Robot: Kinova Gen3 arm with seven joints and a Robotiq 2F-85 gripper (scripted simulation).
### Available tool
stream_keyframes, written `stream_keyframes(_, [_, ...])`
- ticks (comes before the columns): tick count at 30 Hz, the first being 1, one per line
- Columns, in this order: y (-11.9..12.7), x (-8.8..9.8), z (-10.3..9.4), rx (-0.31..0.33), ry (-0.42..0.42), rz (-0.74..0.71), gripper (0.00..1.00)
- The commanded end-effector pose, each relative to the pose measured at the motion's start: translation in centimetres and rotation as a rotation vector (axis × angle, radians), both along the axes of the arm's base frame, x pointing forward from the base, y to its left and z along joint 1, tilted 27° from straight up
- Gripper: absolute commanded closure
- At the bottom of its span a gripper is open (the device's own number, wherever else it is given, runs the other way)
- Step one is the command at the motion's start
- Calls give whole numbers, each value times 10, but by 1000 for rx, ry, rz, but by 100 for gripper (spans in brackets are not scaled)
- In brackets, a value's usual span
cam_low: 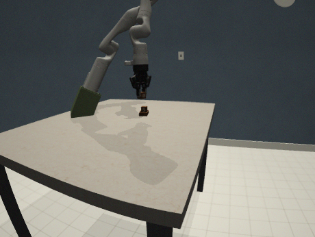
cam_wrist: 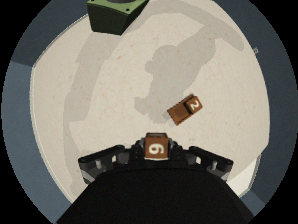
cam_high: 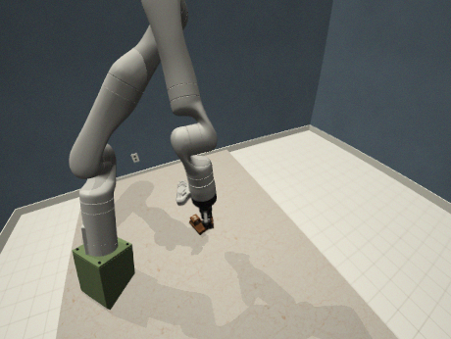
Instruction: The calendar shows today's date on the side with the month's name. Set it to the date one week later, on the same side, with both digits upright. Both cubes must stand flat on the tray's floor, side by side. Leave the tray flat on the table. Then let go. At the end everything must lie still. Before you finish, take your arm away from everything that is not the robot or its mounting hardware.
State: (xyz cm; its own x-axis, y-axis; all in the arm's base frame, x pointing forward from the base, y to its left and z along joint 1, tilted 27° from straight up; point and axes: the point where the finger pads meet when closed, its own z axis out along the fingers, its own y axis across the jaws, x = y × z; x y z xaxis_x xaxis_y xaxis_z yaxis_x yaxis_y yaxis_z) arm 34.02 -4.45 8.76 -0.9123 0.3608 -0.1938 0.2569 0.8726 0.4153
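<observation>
Above table point(cam_high: 275, 294) point(cam_low: 103, 130) point(cam_wrist: 120, 60), our gripper point(cam_high: 207, 222) point(cam_low: 141, 94) point(cam_wrist: 156, 143) grips one cube point(cam_low: 142, 95) point(cam_wrist: 157, 148); other cube point(cam_high: 195, 218) point(cam_low: 144, 109) point(cam_wrist: 194, 104) sits in tray point(cam_high: 200, 229) point(cam_low: 144, 114) point(cam_wrist: 181, 119). We should square held cube to tray, digit upright, then lower straight into free half.

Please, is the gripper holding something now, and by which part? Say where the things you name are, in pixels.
Yes: the gripper point(cam_high: 207, 222) point(cam_low: 141, 95) point(cam_wrist: 156, 143) holds a cube point(cam_low: 142, 95) point(cam_wrist: 157, 148) by two opposite sides; its face with a digit shows between the fingers.
</observation>
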Motion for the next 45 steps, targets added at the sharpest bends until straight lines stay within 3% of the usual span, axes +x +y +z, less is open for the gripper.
stream_keyframes(1, [-2,1,-2,19,28,-53,72])
stream_keyframes(8, [-9,2,-4,78,92,-228,72])
stream_keyframes(23, [-18,4,-7,151,172,-448,72])
stream_keyframes(45, [-22,5,-8,182,205,-540,72])
